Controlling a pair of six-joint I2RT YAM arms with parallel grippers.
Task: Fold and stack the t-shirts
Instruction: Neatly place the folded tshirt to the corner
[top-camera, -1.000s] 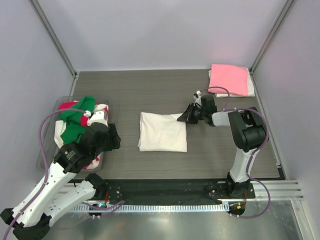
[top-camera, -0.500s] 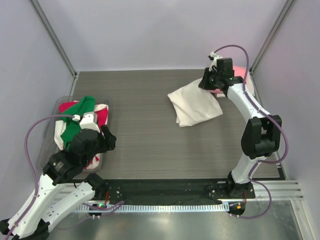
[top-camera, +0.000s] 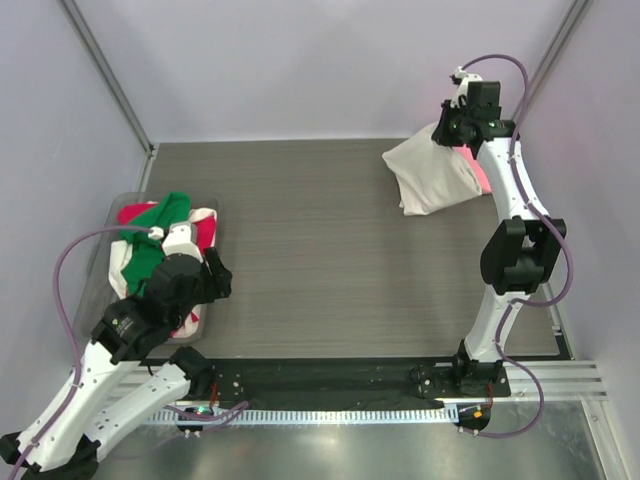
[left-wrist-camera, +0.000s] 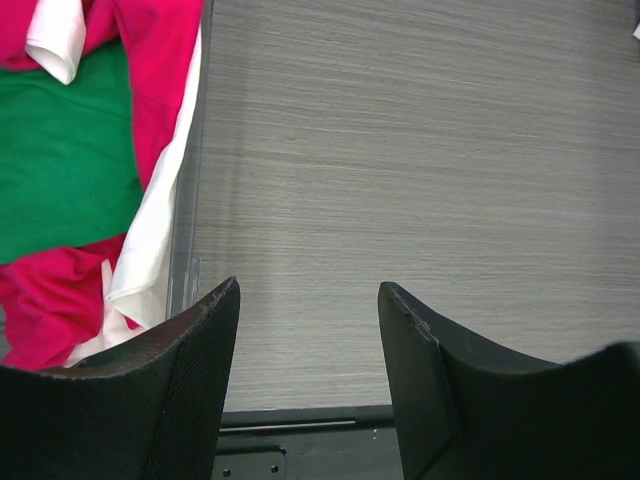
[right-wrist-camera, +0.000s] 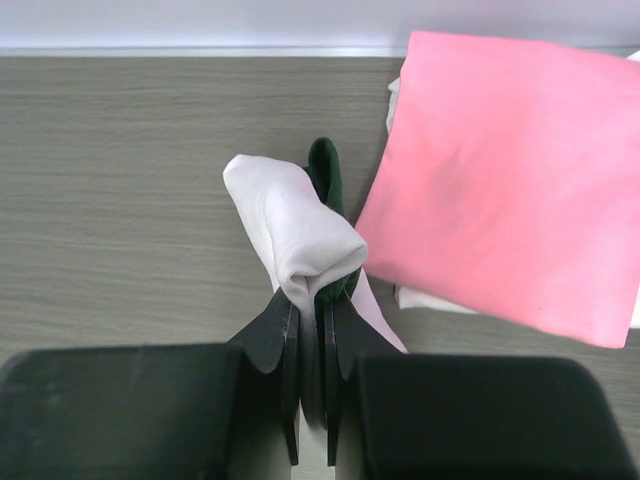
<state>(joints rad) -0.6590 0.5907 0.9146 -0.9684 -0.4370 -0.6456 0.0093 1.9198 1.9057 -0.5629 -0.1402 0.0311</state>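
Observation:
My right gripper (top-camera: 452, 130) (right-wrist-camera: 312, 300) is shut on a folded cream-white t-shirt (top-camera: 432, 175) (right-wrist-camera: 295, 235) with dark green fabric (right-wrist-camera: 325, 170) inside its fold. The shirt hangs off the table at the back right, just left of a folded pink t-shirt (right-wrist-camera: 500, 170) that lies on a white one (right-wrist-camera: 430, 298). From above, only a pink sliver (top-camera: 483, 175) shows behind the hanging shirt. Green (top-camera: 150, 240) (left-wrist-camera: 60, 170) and red (left-wrist-camera: 160, 60) t-shirts lie crumpled at the left. My left gripper (top-camera: 212, 280) (left-wrist-camera: 308, 300) is open beside them, over bare table.
A clear plastic tub (top-camera: 100, 290) (left-wrist-camera: 185, 230) at the left holds the crumpled shirts. Grey walls and metal corner posts (top-camera: 110, 80) close in the table. A black rail (top-camera: 330, 380) runs along the near edge between the arm bases.
My right arm has carried the folded cream-white shirt from the table's middle up to the back right, beside the pink stack. The left arm has drawn back slightly.

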